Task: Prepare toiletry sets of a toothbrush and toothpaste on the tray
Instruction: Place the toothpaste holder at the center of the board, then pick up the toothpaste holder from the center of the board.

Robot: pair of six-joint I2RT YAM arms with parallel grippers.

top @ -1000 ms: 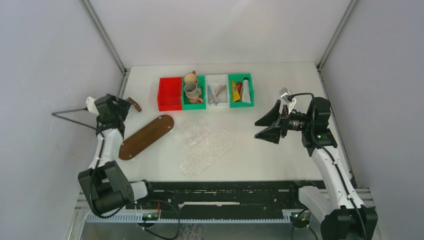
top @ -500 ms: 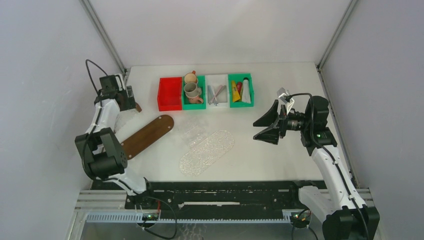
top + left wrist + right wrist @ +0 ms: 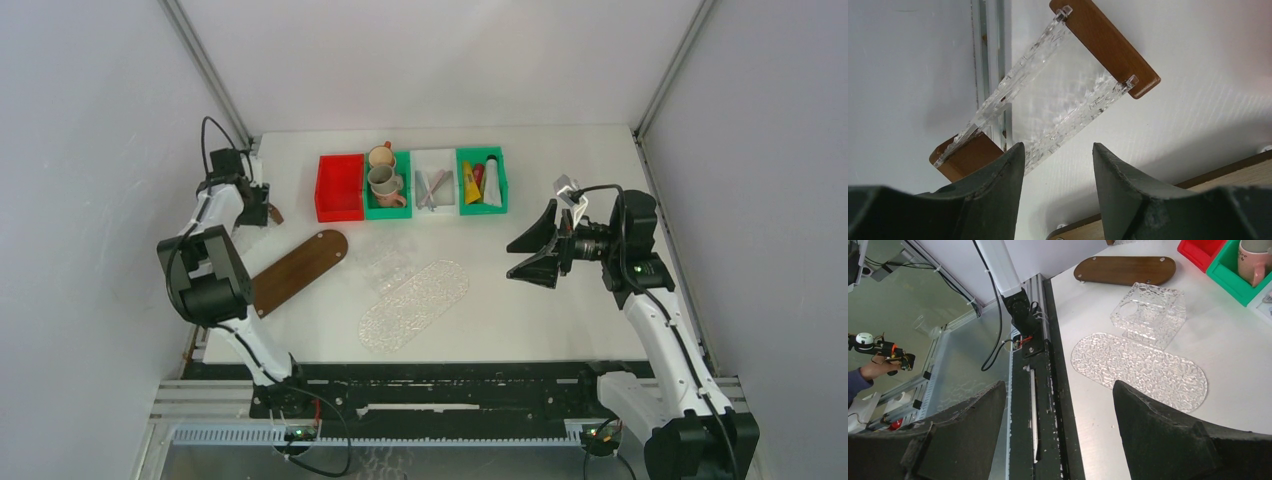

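L gripper [image 3: 1058,150] hung over the small rack [image 3: 1108,47] at the table's far-left edge, jaws part open w/ nothing between them. R gripper [image 3: 528,258] hovered wide open and empty, well right of the bins. The step looked like a rack pick. Best to square the jaws across one clear rail, drop straight & close gently, as the acrylic prob. slips. The toothbrushes [image 3: 432,187], slim & pale, lay crossed in the white bin [image 3: 434,152]. The tubes [image 3: 472,185] (yellow, red, white) sat in the green bin [image 3: 503,180] beside it. None were on the brown tray [image 3: 295,272] yet.
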